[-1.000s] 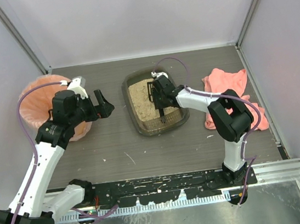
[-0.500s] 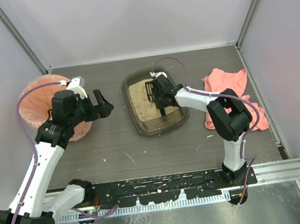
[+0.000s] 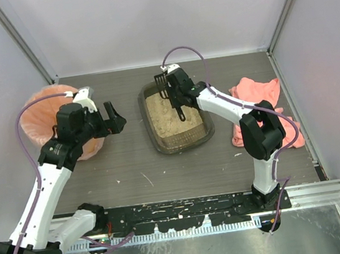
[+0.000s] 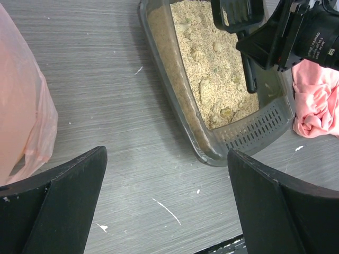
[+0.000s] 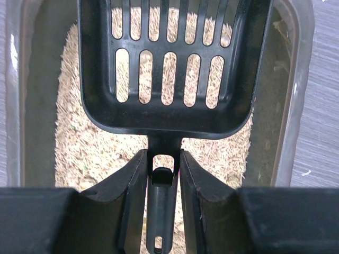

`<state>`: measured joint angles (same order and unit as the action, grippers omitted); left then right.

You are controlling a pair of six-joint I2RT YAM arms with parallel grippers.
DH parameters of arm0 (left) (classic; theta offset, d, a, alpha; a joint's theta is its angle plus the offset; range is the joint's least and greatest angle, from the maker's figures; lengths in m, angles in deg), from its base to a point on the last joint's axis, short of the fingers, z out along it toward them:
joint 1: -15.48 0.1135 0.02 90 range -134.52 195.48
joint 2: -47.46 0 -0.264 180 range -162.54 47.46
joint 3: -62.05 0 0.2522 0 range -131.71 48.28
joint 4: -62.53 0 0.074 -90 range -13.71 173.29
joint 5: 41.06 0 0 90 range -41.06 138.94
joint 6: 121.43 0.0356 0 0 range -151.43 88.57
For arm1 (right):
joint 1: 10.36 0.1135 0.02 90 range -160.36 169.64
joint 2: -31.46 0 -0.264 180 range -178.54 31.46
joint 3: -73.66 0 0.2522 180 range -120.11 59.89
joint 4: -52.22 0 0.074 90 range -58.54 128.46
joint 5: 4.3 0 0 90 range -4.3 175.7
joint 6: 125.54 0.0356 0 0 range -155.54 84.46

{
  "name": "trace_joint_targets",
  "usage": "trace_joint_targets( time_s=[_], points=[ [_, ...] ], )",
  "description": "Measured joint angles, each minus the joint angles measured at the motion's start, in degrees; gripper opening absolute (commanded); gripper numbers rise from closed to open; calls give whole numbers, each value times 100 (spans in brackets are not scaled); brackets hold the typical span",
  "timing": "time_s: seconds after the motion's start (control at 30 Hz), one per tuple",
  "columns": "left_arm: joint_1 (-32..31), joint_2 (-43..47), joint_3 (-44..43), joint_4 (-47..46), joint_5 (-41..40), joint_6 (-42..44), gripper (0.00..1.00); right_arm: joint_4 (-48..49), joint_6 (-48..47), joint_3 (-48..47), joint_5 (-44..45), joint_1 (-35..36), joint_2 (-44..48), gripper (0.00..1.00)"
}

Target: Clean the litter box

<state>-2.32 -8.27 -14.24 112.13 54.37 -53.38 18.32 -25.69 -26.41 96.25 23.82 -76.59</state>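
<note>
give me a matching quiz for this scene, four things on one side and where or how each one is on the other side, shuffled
Things
1. scoop
2. pink cloth
3. bag-lined bin
4. left claw

Place or state
A. open, holding nothing
B. lying to the right of the litter box
C. gripped by the right claw, over the litter box
D. at the far left in the top view

Pairs: 1-C, 2-B, 3-D, 4-A

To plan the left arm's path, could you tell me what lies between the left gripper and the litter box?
Only bare table between left gripper and litter box, in the top view.
</note>
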Motion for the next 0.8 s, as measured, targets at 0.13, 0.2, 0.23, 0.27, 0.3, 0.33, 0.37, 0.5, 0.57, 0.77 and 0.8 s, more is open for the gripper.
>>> trace_joint_targets(
  time_s=[0.13,0.2,0.23,0.27,0.3,0.33,0.37,0.5,0.57,0.77,0.8],
  points=[
    [20,81,31,-2,-22,164,98,-437,-258,-50,7,0,0,16],
    [24,157,76,-4,-35,219,98,-754,-385,-83,4,0,0,15],
    [24,195,98,-2,-68,238,98,-920,-437,-103,2,0,9,15],
    [26,212,105,-2,-81,260,98,-1058,-492,-103,-9,0,35,15],
    [28,212,105,-7,-105,286,98,-1187,-529,-103,-26,0,76,15],
    [31,205,105,-15,-116,293,98,-1314,-557,-92,-59,0,144,15],
    [31,181,105,-20,-118,291,99,-1401,-575,-72,-103,0,232,15],
    [4,-72,61,-111,2,131,93,-1707,-634,72,-302,0,828,15],
    [-164,-258,59,-282,-13,11,94,-1851,-647,105,-457,-4,1178,15],
    [-1290,-691,-37,-691,-256,-11,93,-2009,-675,361,-911,-13,1711,19],
    [-1379,-719,-37,-721,-271,-13,93,-2024,-680,448,-938,-13,1720,19]
  ],
)
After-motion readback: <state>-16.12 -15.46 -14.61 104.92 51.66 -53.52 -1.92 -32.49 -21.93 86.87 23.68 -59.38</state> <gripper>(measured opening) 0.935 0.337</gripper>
